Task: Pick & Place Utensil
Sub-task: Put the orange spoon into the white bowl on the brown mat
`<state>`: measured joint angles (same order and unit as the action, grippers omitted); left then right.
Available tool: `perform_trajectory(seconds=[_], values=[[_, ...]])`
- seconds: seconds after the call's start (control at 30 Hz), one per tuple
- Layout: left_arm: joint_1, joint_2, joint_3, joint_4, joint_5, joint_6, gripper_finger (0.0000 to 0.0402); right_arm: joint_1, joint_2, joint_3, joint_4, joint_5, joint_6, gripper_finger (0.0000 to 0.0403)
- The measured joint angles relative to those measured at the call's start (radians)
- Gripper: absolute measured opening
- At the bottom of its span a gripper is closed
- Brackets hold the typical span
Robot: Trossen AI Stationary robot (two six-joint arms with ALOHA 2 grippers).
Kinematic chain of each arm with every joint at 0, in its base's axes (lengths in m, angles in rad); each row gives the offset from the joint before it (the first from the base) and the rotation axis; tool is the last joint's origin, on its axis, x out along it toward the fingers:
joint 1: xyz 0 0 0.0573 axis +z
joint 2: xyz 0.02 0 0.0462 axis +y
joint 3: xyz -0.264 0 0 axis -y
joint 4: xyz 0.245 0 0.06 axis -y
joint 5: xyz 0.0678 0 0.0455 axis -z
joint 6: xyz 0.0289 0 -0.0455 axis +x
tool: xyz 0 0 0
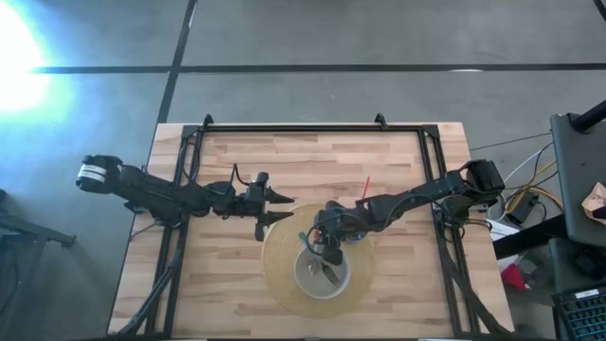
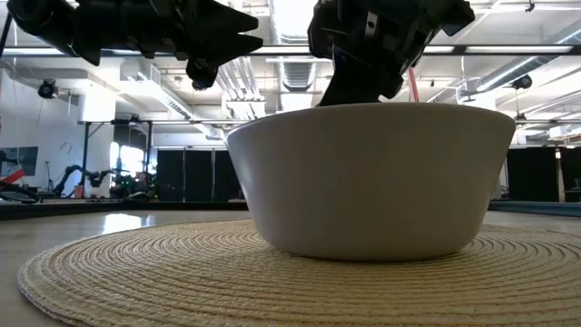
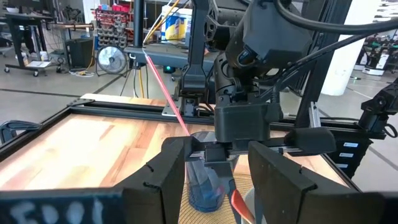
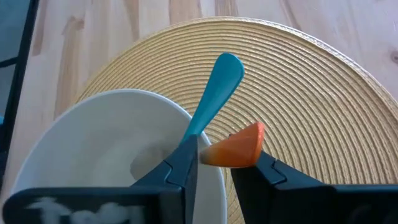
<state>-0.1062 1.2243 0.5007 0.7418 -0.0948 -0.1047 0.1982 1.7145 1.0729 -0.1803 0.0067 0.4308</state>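
Utensils at bowl rim, release under way

Right gripper (image 4: pixel 211 163) over the bowl (image 1: pixel 320 273), jaws part-spread around a blue utensil (image 4: pixel 214 93) and an orange one (image 4: pixel 237 148); whether either is pinched, cannot tell. Both lie across the bowl's rim, ends out over the mat (image 1: pixel 277 248). Risk: with so much overhang they may tip out onto the mat once freed, or snag a finger. Bowl interior also holds metal utensils. Left gripper (image 1: pixel 280 207) waits beside the mat, jaws apart, empty.
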Motion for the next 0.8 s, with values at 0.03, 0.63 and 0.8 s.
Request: perform_trajectory(seconds=[0.03, 0.63, 0.8], values=[[0.000, 0.000, 0.000, 0.000, 0.000, 0.000, 0.0170, 0.000, 0.000, 0.000, 0.000, 0.000, 0.000, 0.0089], [0.000, 0.000, 0.000, 0.000, 0.000, 0.000, 0.0170, 0.000, -0.004, 0.007, 0.002, -0.002, 0.007, 0.0160], [0.000, 0.000, 0.000, 0.000, 0.000, 0.000, 0.0170, 0.000, -0.005, 0.038, -0.039, -0.003, 0.006, 0.0174]])
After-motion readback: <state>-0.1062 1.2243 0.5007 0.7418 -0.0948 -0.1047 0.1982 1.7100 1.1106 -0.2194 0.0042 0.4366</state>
